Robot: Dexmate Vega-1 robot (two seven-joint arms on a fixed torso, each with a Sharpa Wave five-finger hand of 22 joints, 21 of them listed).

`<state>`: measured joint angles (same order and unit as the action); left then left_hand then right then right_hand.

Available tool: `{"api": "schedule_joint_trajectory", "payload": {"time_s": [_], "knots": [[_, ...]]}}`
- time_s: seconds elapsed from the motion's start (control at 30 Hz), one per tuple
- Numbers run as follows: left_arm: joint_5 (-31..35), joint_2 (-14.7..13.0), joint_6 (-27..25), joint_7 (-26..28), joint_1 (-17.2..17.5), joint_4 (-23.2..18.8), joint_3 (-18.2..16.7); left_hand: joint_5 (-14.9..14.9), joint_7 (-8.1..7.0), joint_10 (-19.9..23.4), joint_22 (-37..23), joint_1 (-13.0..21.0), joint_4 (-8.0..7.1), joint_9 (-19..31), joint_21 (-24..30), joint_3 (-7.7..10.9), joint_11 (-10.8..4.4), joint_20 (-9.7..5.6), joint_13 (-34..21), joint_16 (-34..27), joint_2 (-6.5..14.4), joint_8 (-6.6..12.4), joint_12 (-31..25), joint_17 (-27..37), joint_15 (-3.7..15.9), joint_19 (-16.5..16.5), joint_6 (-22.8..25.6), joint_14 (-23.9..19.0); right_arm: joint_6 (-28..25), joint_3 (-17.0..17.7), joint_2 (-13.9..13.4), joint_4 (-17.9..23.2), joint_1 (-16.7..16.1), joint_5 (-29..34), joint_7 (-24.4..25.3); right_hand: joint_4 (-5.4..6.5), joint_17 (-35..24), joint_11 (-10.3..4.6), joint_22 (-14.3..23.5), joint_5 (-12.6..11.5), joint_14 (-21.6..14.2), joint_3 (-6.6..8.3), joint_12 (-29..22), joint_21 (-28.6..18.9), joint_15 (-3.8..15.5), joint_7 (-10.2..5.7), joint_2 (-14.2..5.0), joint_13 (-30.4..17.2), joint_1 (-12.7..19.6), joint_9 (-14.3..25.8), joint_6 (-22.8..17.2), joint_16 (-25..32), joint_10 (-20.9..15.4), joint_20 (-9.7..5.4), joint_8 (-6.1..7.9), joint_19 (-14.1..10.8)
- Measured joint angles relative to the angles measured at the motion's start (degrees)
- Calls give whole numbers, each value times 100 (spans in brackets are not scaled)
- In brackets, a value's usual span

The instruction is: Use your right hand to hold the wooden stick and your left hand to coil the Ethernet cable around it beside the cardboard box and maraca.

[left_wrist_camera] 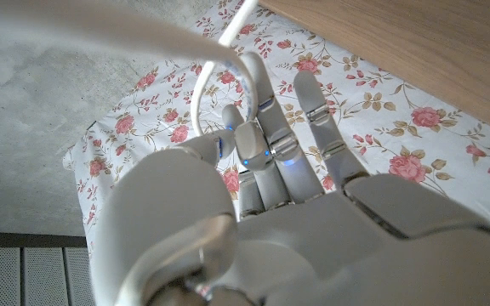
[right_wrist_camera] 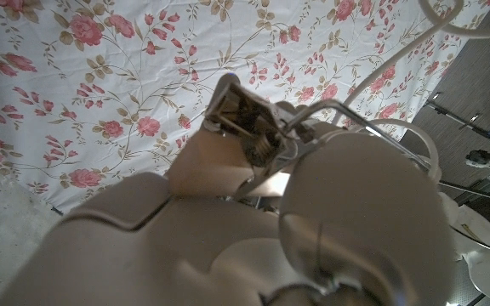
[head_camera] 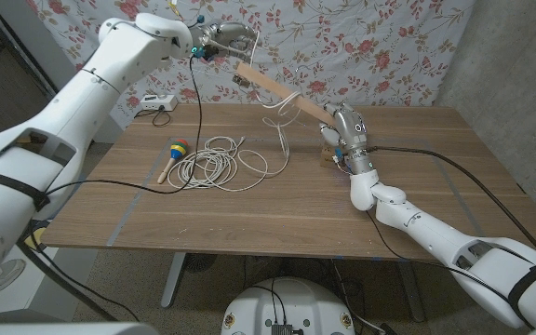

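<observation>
Your right hand [head_camera: 347, 130] grips the wooden stick [head_camera: 282, 94], a few turns on; your left hand [head_camera: 220, 37], at eleven o'clock, pinches the Ethernet cable [head_camera: 214, 164], mostly still coiled on the table.

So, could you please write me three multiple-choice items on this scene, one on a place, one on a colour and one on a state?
1. Where does the small colourful maraca lie?
A. left of the cable pile
B. right of the right hand
C. on the stick

2. What colour is the long thin Ethernet cable?
A. black
B. white
C. red

3. What is the robot's right hand doing?
A. lying open on the table
B. holding the long flat wooden stick
C. pinching the maraca

Answers: 1 A, since it rests at the coils' left edge in the head view. 2 B, as its loops look white on the brown wooden table. 3 B, as the stick rises slanting from that hand, while the left hand holds cable up high.
</observation>
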<state>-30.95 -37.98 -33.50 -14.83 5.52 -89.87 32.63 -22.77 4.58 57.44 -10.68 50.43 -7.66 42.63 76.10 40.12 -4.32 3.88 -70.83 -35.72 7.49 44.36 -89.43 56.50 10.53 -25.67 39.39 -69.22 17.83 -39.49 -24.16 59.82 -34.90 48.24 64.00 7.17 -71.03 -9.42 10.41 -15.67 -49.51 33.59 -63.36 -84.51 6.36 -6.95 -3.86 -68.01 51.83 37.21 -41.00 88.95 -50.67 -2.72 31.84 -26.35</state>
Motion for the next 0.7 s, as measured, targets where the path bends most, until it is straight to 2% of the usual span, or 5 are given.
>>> {"api": "schedule_joint_trajectory", "payload": {"time_s": [0.43, 0.7], "knots": [[113, 143, 64, -190, -269, -312, 108, 0, 0, 0, 0, -45, 1, -19, 45, 0, 0, 0, 0, 0, 0, 22, 0, 5, -1, 0, 0, 0, 37, -17, 83, -110, 45, 262, 0, -1, 0, 0, 14, -29, 31, -1, 24, 0, -10, -6, 14, 23, -15, -14, 16, 0, 0, 9, 0, 9], [148, 177, 195, -294, -334, -595, 133, 0, 0, 0, 0, -45, 2, -33, 45, 0, 0, 0, 0, 36, 1, 33, 1, 11, 12, 0, 0, -31, -41, -326, 39, -159, 194, 154, -14, -1, 0, 0, 13, -29, 31, -1, 23, 0, -10, -16, 14, -31, -13, -35, 6, 0, 0, 9, -2, 9]]}}
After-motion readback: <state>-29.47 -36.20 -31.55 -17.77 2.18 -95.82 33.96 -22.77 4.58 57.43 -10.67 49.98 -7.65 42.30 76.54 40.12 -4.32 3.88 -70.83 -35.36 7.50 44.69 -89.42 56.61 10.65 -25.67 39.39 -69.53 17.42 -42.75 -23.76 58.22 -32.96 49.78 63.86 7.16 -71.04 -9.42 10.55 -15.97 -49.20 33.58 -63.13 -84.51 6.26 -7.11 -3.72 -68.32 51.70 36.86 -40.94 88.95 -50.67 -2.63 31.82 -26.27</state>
